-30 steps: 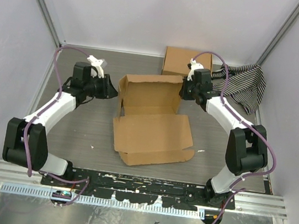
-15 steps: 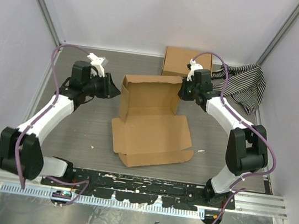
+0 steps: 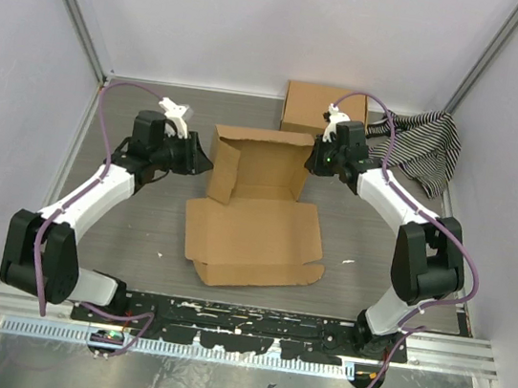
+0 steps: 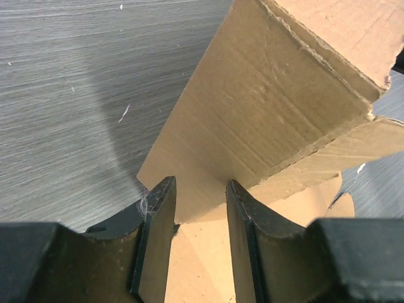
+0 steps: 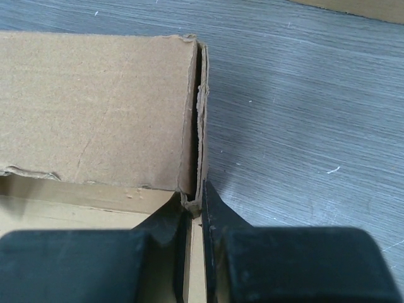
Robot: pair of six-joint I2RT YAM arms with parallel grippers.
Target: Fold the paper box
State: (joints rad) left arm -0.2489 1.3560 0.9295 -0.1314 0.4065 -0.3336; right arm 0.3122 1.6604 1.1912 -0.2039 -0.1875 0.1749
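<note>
One paper box sits mid-table, plain brown corrugated board on every face in view. Lid panel lies flat toward the arm bases. The far half has its back and side walls raised.

Left gripper is at the raised left flap. From its wrist, the left gripper is partly open, with a cardboard corner in the gap; whether either pad touches it is hard to judge. The flap fills the upper right of that view and runs out of frame.

Right gripper is at the right wall. From its wrist, the right gripper is pressed nearly together, pinching the doubled side wall at its end. A dark slit shows between the two layers.

From above, the right wrist hides that box corner. Second cardboard box lies flat behind it, its near right corner covered. Striped cloth is bunched far right, partly behind cable and arm.
</note>
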